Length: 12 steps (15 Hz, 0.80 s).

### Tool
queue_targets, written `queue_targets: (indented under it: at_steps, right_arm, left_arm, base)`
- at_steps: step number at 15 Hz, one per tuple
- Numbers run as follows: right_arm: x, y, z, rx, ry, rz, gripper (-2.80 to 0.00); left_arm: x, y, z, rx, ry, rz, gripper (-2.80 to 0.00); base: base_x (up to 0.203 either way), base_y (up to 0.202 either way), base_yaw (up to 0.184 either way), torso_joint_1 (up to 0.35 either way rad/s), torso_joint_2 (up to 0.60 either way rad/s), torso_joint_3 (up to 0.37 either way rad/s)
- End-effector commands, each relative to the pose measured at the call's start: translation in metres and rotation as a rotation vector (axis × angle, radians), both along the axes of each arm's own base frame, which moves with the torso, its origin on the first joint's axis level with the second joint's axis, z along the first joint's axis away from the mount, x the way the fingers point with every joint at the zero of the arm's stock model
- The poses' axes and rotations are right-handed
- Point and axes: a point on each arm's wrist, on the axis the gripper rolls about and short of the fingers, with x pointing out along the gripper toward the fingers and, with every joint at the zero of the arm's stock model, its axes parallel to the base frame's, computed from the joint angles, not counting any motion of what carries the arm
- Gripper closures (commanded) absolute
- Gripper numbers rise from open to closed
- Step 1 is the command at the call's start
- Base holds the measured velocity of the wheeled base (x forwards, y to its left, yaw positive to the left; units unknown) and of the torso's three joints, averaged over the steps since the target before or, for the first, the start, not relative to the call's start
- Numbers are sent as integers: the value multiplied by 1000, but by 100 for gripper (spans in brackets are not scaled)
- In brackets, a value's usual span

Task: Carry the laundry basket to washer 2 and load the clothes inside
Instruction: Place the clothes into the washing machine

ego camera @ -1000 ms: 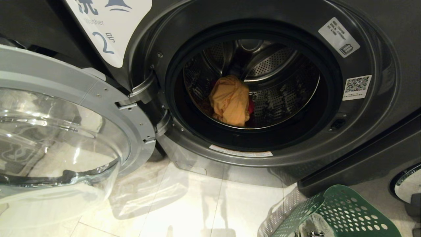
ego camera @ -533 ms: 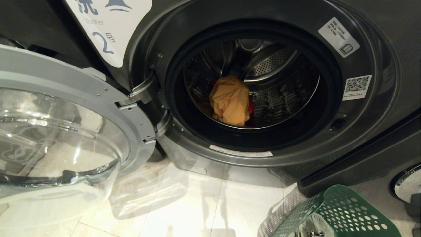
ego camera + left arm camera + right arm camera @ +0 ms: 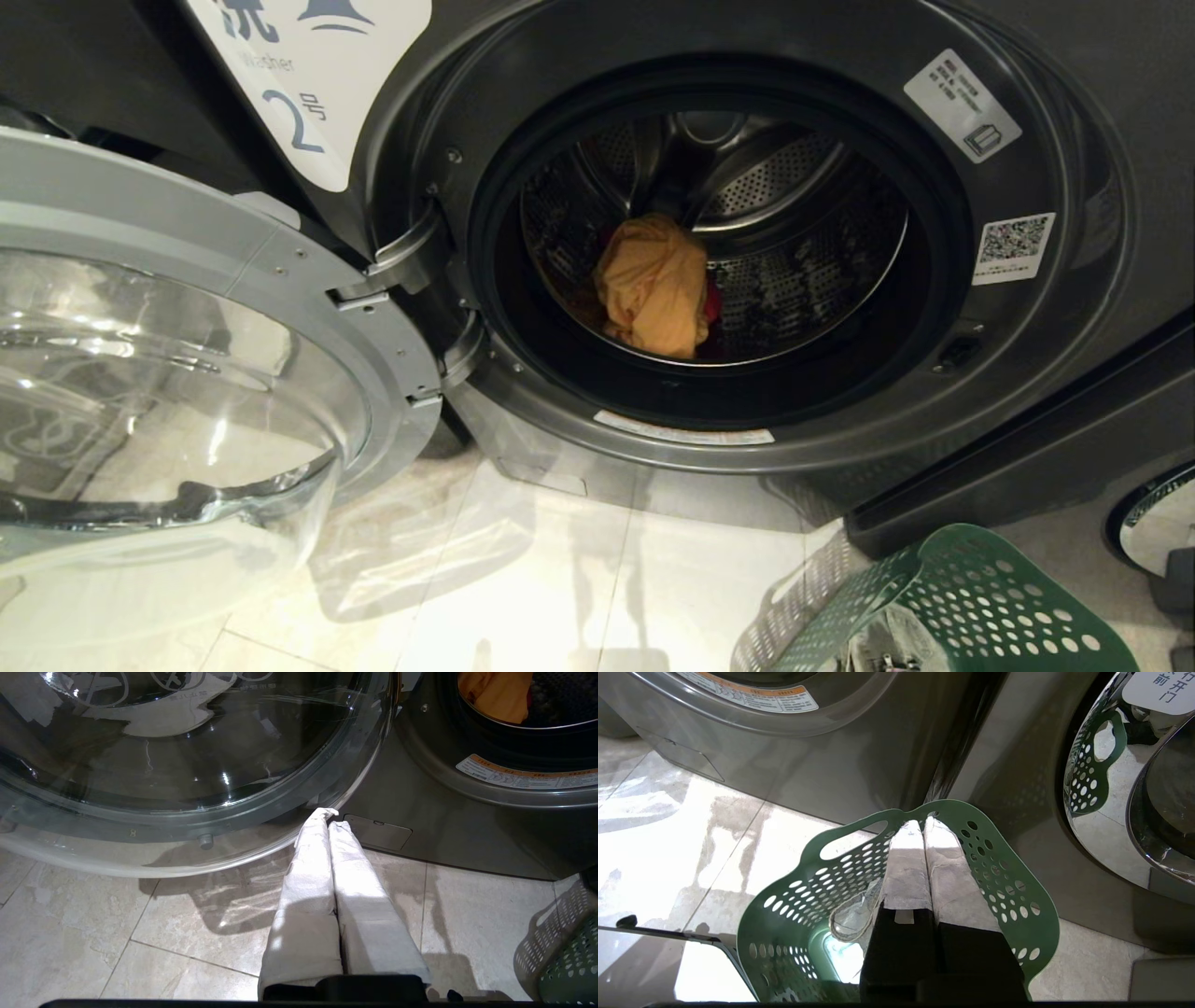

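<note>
Inside the drum of washer 2 [image 3: 738,243], toward its front lip, the clothes [image 3: 653,285] are seen: one yellow-orange garment on top, one magenta piece just showing beside it. Both are judged soft, light and limp, best pinched at a bunched fold. One laundry basket [image 3: 896,891] is stood on the floor at the washer's right corner. The left gripper [image 3: 329,816] and right gripper [image 3: 922,826] are held with jaws pressed together, nothing pinched.
</note>
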Motion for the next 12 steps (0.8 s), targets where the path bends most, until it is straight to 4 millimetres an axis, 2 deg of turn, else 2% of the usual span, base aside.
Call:
queue_targets:
  at_steps: [1, 12]
  right_arm:
    - [0, 0, 0, -3, 0, 1, 0]
    - [0, 0, 0, 0, 0, 1, 0]
  left_arm:
    - [3, 0, -11, -1, 39, 0, 0]
    - [3, 0, -11, -1, 39, 1, 0]
  base:
    - [0, 0, 0, 0, 0, 0]
    - [0, 0, 0, 0, 0, 0]
